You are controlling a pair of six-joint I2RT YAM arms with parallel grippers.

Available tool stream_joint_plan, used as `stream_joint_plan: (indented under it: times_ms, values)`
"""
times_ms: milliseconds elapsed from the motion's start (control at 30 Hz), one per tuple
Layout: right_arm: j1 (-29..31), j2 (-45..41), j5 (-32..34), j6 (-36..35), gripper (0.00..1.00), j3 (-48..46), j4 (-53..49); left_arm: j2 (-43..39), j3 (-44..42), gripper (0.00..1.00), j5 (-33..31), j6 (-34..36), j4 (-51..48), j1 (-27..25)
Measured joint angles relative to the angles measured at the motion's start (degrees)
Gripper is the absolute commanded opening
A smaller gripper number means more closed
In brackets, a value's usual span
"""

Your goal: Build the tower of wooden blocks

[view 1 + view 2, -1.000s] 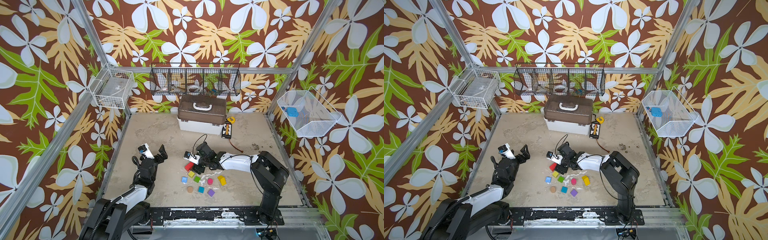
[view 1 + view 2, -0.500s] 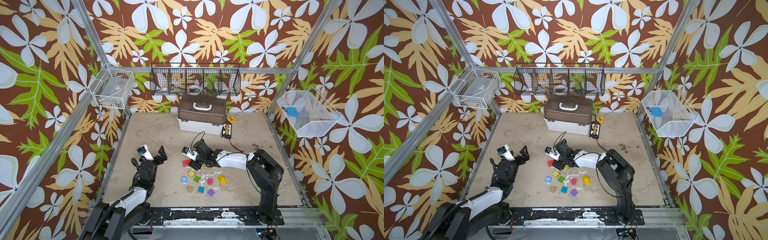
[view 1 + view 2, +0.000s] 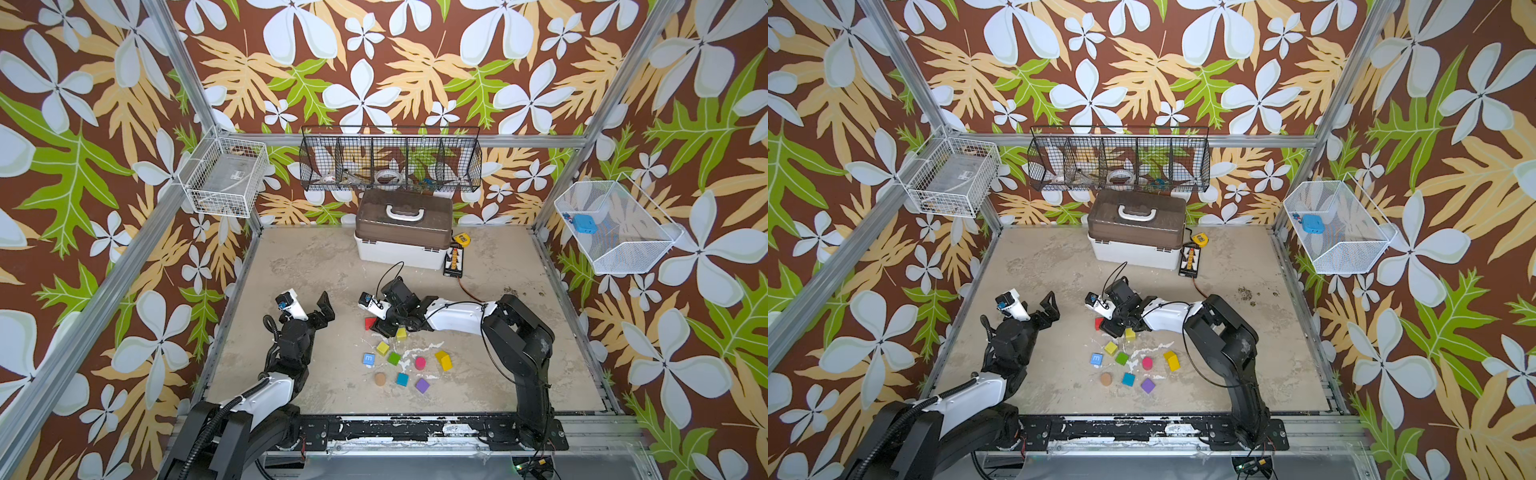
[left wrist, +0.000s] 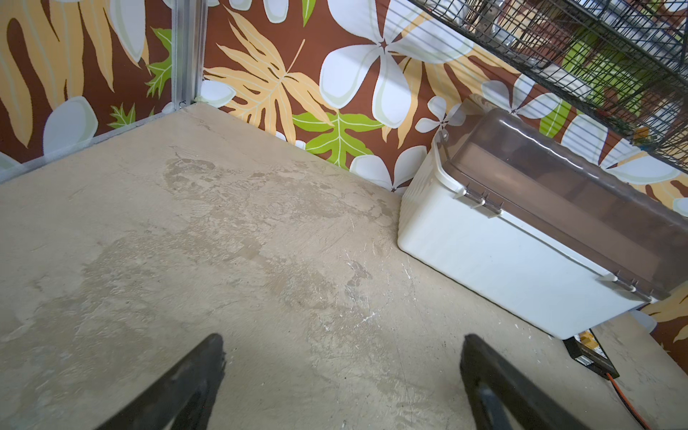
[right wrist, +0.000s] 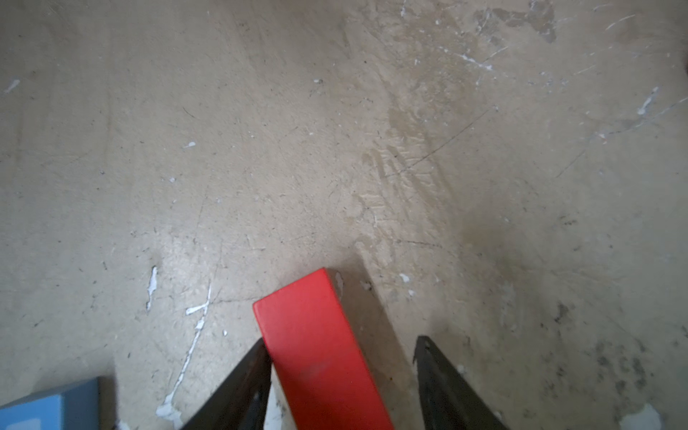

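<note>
Loose wood blocks lie singly on the table; no tower is in view. A red slab lies between the fingers of my right gripper. In the right wrist view one finger touches the red slab and a gap shows at the other side. Nearby lie a yellow cube, a lime cube, a blue cube, a green cube, a pink cylinder, a yellow rounded piece, a tan cylinder, a teal cube and a purple cube. My left gripper is wide open and empty.
A brown-lidded white box stands at the back, with a black charger and a yellow tape measure beside it. Wire baskets hang on the walls. An orange cable runs behind my right arm.
My right gripper has shifted a little to the left and back, and its jaws have narrowed around the red slab, which moved slightly with it. The left arm has barely moved.
</note>
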Motion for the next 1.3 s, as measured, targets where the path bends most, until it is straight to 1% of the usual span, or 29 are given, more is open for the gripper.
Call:
stream_joint_plan:
  times_ms: [200,300,333,367,400,533,667,867,933,1067,1167,1300]
  values:
    - [0.0,0.2,-2.0,-0.8,0.43,0.9,-0.8,0.5,0.3,1.0,0.0,0.0,-0.1,0.0]
    - [0.0,-0.3,-2.4,-1.2,0.36,-0.6,-0.5,0.6,0.5,1.0,0.0,0.0,-0.2,0.0]
    - [0.0,-0.6,-2.4,-1.3,0.3,-1.3,-0.6,0.6,0.5,1.0,0.1,0.0,-0.2,0.0]
    - [0.0,-0.8,-2.4,-1.6,0.27,-1.7,-0.6,0.6,0.5,1.0,0.2,0.0,-0.2,0.0]
    - [0.0,-0.9,-2.3,-1.7,0.26,-1.8,-0.7,0.5,0.5,1.0,0.2,0.0,-0.2,0.0]
    - [-0.3,-2.0,-2.2,-2.4,0.25,-2.0,-1.7,0.8,0.6,1.0,0.2,0.0,-0.2,0.0]
    - [-1.8,-4.5,-2.8,-2.5,0.23,-4.6,-0.4,1.1,1.0,1.0,0.2,0.0,-0.3,0.0]
    - [-7.4,-7.3,-4.5,-2.6,0.23,-7.6,0.0,1.2,1.0,1.0,0.2,0.0,-0.3,0.0]
    - [-9.0,-7.1,-5.0,-2.6,0.22,-7.7,0.9,1.5,1.2,1.0,0.2,0.0,-0.5,0.0]
    - [-9.0,-4.3,-5.2,-2.7,0.22,-6.3,0.3,1.7,1.3,1.0,0.3,0.3,-0.5,0.0]
    - [-9.1,-2.8,-5.0,-2.8,0.27,-4.7,0.0,1.7,1.3,1.0,0.5,0.4,-0.4,0.0]
    - [-9.1,-2.6,-4.7,-2.8,0.41,-5.0,0.7,2.1,1.7,1.0,0.5,0.4,-0.8,0.0]
